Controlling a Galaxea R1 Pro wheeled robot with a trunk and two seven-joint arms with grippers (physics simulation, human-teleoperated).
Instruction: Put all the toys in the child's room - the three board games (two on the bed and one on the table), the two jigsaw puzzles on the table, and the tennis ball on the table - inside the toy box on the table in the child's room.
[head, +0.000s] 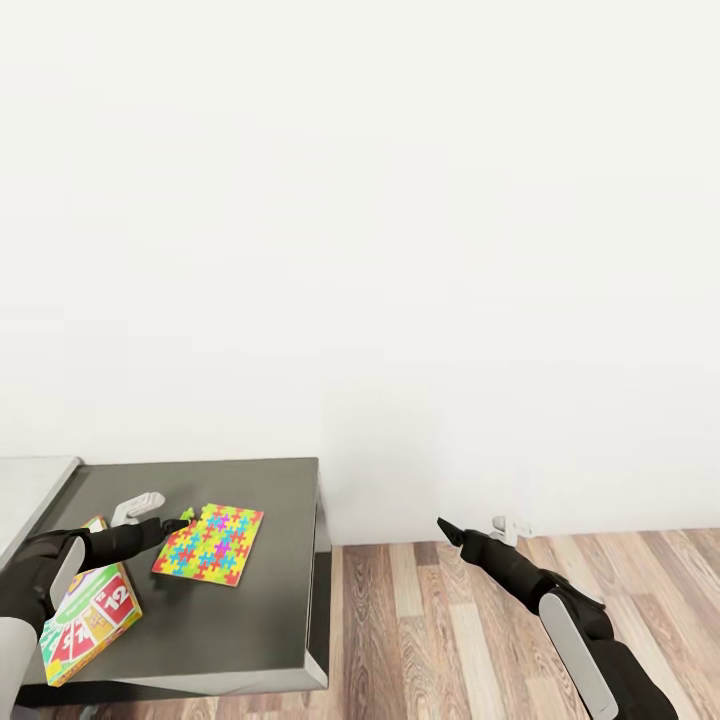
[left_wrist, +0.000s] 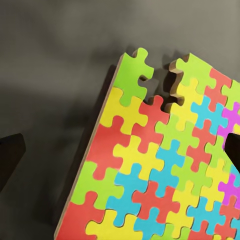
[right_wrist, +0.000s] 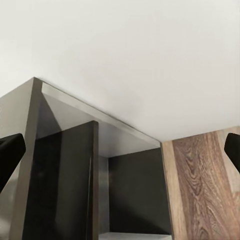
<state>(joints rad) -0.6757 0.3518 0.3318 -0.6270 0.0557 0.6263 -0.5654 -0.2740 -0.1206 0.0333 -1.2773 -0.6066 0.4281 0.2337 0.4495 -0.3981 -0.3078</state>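
Jigsaw puzzle lies flat on the dark grey lower section of the table, near its back half; one piece is missing next to a corner, seen in the left wrist view as a notch in the edge, and the green corner piece beside it is still joined on. Judged thin, stiff and light, a card-backed board with a brown cut edge; lying flush, it offers little for fingers to get under, so taking it by an edge looks best, and a hard pinch may pop pieces loose. Left gripper hovers at the puzzle's back left corner, jaws spread, one dark fingertip on the table side, nothing held. Skip-Bo box lies under the left forearm; only a red "12" card reads clearly. Right gripper hangs over wooden floor, parted, empty.
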